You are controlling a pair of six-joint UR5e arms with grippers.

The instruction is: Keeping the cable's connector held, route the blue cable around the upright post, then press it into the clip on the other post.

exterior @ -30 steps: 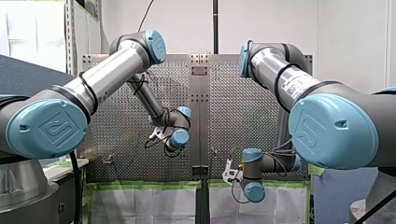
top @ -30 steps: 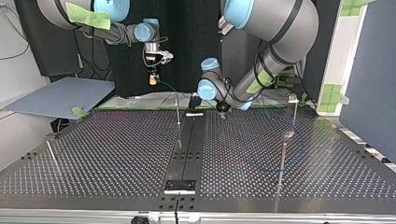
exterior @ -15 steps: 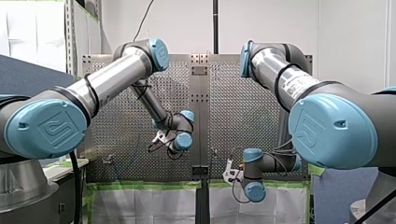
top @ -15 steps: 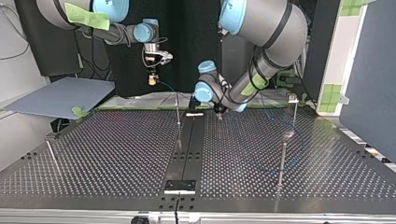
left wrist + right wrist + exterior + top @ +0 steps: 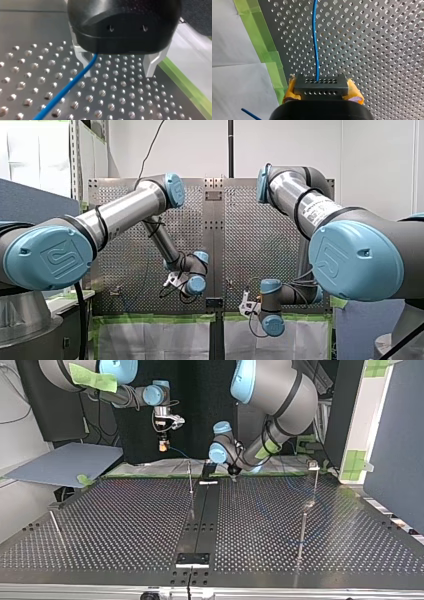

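The thin blue cable runs out of a black connector that my right gripper holds shut between its yellow pads. In the top view my right gripper hangs above the table's far edge. My left gripper is open just over the perforated table. The blue cable passes between its metal fingers, close against one of them. In the top view my left gripper is low beside a thin upright post. A post topped by a clip stands at that view's right.
Another upright post stands nearer the top view's front right, and a leaning rod at its left. A black rail runs down the table's middle. Green tape lines the table's edge. A grey board lies off the far left.
My left arm has swung toward the table's middle and lower, bringing its gripper nearer the thin post. My right arm has not moved and keeps the connector.
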